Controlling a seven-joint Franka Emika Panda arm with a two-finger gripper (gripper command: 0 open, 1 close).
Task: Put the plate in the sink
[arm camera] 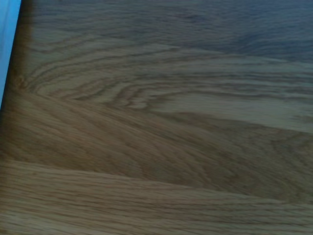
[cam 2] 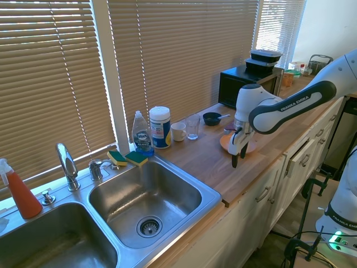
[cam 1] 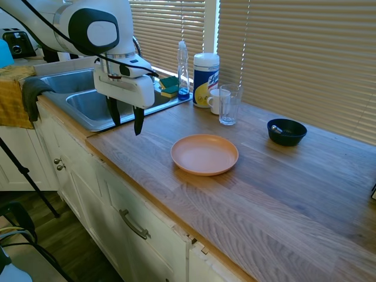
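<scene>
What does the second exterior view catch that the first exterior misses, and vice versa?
Only the second exterior: the faucet, both basins down to the drain, a red spray bottle, and a microwave.
Only the first exterior: a toaster and a yellow cloth by the sink.
Both: the open gripper above bare countertop, the plate untouched, the dark bowl, glass, mug, and wipes canister.
</scene>
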